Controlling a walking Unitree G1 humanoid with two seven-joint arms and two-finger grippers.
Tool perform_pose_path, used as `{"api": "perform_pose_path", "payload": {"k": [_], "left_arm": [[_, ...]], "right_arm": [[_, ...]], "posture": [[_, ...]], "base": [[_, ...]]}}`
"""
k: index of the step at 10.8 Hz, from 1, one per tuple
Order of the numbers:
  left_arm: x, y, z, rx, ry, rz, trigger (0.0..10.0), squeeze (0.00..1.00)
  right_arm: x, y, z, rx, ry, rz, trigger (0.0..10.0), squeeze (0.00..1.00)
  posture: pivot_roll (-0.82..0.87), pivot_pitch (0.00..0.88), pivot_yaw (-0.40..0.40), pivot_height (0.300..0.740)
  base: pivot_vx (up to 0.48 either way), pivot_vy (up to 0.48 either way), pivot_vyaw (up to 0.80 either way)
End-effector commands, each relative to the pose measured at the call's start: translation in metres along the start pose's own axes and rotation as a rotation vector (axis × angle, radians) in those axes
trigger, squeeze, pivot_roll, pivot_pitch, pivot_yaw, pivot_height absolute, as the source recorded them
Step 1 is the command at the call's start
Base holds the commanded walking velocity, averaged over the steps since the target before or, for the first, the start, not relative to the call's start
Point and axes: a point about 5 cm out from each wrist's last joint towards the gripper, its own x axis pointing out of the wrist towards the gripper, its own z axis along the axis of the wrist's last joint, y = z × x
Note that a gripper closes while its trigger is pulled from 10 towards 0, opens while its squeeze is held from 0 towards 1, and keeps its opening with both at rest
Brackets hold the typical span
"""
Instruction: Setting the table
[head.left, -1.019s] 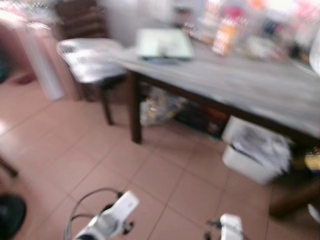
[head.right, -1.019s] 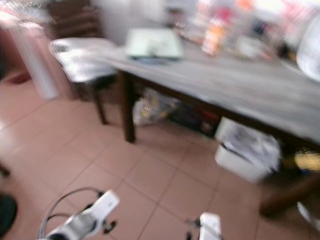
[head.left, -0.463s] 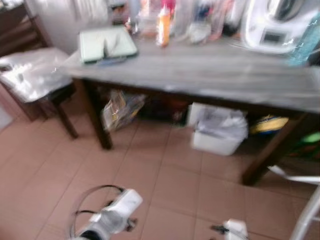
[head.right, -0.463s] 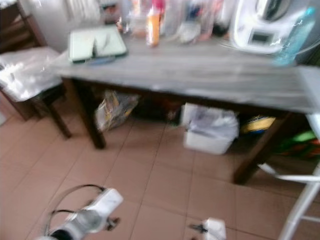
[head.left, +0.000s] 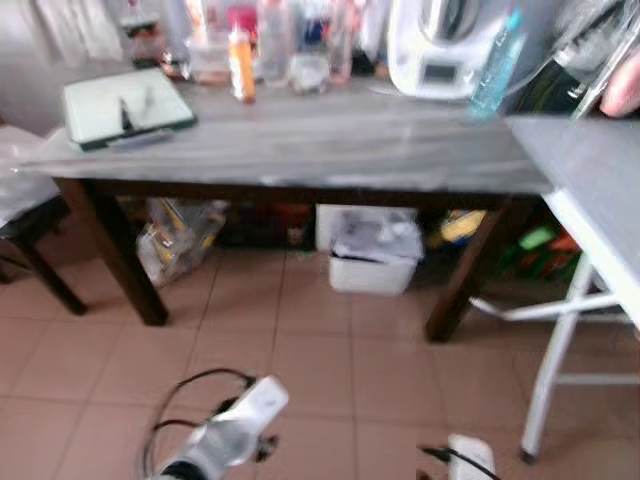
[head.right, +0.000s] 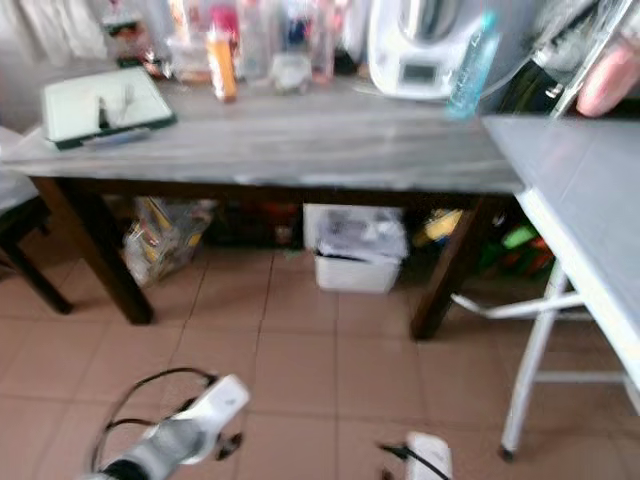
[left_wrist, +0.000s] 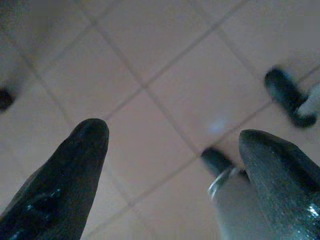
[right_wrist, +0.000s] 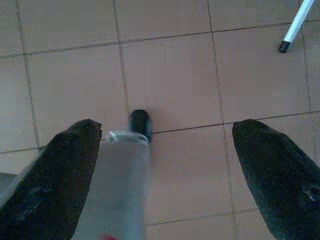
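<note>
Our left gripper (left_wrist: 170, 150) hangs low at the near left over the tiled floor (head.left: 320, 350), fingers spread apart, grasping nothing. Well beyond it, the dark-legged table (head.left: 300, 150) spans the far side, carrying a green tray (head.left: 125, 105) at its left end, an orange bottle (head.left: 240, 65), and a white appliance (head.left: 440, 50) farther right. Our right gripper (right_wrist: 165, 150) hangs at the near right, likewise spread and unloaded. A white folding table (head.left: 590, 190) stands far right.

Nothing readable here tbh, the bottles (head.left: 240, 62) and the white appliance (head.left: 440, 45) are too blurry for labels.
</note>
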Motion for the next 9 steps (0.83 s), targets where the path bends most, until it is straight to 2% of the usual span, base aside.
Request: {"api": "perform_pose_path", "payload": {"k": [1, 6, 9], "left_arm": [[-0.0001, -0.0019, -0.0031, 0.011, 0.016, -0.014, 10.0, 0.0], [-0.0012, 0.0009, -0.0084, 0.024, 0.034, -0.005, 10.0, 0.0], [0.0007, -0.0044, -0.0022, 0.043, 0.027, -0.007, 10.0, 0.0]], "right_arm": [[-0.0007, -0.0016, -0.0034, 0.007, 0.01, -0.006, 10.0, 0.0], [-0.0008, 0.0005, -0.0044, 0.003, 0.012, -0.003, 10.0, 0.0], [-0.0008, 0.001, -0.0046, 0.009, 0.014, -0.001, 10.0, 0.0]], "posture": [[0.09, 0.057, 0.022, 0.74], [0.09, 0.061, 0.025, 0.74], [0.08, 0.06, 0.031, 0.74]], "base": [[0.0, 0.0, 0.0], [0.0, 0.0, 0.0], [0.0, 0.0, 0.0]]}}
